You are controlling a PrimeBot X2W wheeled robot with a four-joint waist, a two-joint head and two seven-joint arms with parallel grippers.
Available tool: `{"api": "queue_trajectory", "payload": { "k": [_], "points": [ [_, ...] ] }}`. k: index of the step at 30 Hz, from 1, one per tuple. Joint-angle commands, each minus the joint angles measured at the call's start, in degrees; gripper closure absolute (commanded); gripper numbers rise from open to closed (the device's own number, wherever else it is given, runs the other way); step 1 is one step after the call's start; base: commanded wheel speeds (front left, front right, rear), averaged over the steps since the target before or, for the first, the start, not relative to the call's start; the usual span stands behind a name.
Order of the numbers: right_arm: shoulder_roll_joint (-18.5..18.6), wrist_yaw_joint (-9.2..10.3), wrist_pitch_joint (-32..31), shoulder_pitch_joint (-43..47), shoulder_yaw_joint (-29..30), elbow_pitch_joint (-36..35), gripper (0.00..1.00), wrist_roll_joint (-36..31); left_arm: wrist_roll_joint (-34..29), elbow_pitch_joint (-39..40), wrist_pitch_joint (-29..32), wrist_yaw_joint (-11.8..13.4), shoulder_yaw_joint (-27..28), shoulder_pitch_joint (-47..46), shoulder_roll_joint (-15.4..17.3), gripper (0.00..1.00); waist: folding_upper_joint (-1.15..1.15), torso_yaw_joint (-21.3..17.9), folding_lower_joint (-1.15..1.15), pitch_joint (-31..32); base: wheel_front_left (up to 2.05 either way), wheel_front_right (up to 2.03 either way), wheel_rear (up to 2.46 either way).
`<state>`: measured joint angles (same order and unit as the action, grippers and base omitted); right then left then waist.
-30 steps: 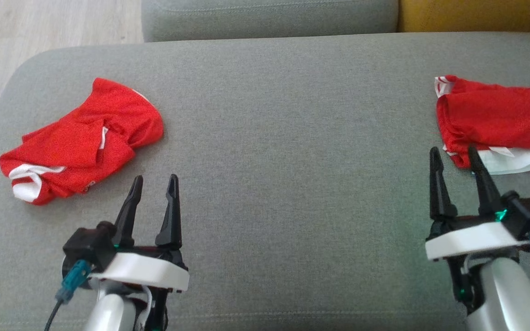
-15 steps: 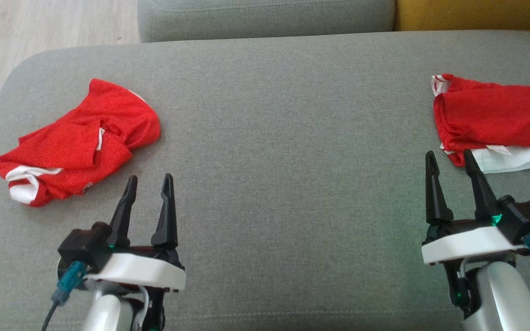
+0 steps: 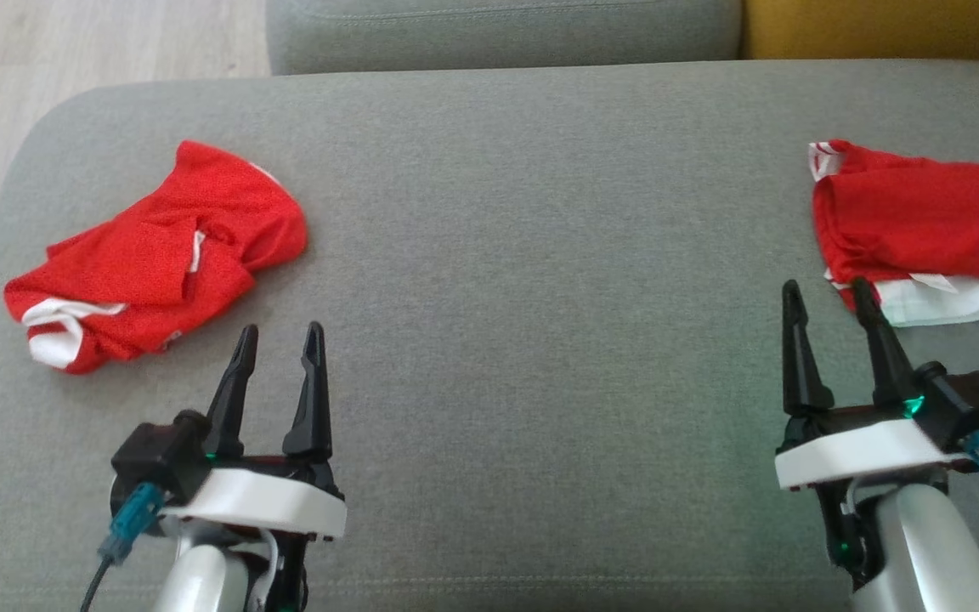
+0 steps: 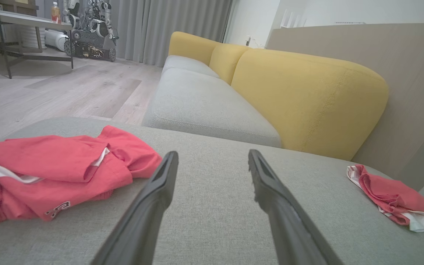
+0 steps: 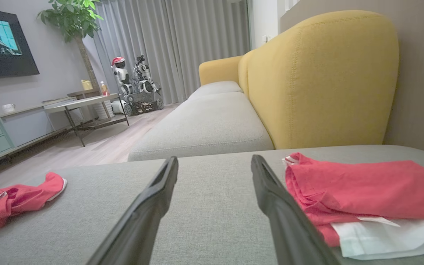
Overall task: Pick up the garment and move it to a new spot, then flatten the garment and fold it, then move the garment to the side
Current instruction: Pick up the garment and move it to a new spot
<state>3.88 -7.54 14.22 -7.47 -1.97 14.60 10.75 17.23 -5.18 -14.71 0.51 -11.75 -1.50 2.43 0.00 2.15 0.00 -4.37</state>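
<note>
You are looking down at a wide grey cushion [image 3: 540, 255] with 2 red garments lying on it, well apart. The crumpled red garment [image 3: 158, 255] is lying bunched near the cushion's left end. A white band is showing at its near left corner, and white trim is peeking from a fold in its middle. The folded red garment [image 3: 923, 225] is sitting at the right end, running off the head view's right edge, with a white layer sticking out from under its near edge.

Your left gripper [image 3: 281, 327] is poised over bare cushion just near and right of the crumpled red garment, not touching it. Its 2 dark fingers are standing wide apart and are holding nothing. In the left wrist view the cloth is lying to the left of the left finger, and grey fabric is showing between the fingers.

Your right gripper [image 3: 824, 285] is also standing with its fingers spread wide and is gripping nothing. In the head view its right fingertip is overlapping the folded red garment's near left corner; I cannot tell whether it is touching the cloth. In the right wrist view that garment is lying just right of the right finger.

Beyond the cushion, a second grey seat [image 3: 498, 34] and a yellow backrest [image 4: 307, 99] are showing, with pale wood floor [image 3: 99, 42] to the left.
</note>
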Motion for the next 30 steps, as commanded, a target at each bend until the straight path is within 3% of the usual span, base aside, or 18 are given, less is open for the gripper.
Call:
{"api": "queue_trajectory", "payload": {
  "k": [1,7,22,30],
  "points": [
    [-0.2,0.05,0.8,-1.0,-1.7,-2.0,0.00,0.1,0.0,1.9,-0.3,0.0,1.8,-2.1,0.4,0.00,0.00,0.7,0.00,-0.2,0.00,0.00,0.00],
    [0.8,0.05,0.8,-1.1,-3.9,-2.1,0.00,0.4,0.3,2.5,-0.3,0.3,1.6,-2.8,0.4,0.00,0.00,5.4,0.00,-0.5,0.00,0.00,0.00],
    [2.6,0.05,0.8,-0.8,-11.2,-1.0,0.00,2.8,0.4,3.7,-0.3,0.8,2.6,-1.4,0.4,0.00,0.00,22.4,0.00,1.2,0.00,0.00,0.00],
    [1.9,0.05,0.8,-0.7,-13.3,-0.1,0.00,3.4,0.2,4.2,-0.3,1.0,3.5,0.2,0.4,0.00,0.00,27.2,0.00,2.2,0.00,0.00,0.00]
  ]
}}
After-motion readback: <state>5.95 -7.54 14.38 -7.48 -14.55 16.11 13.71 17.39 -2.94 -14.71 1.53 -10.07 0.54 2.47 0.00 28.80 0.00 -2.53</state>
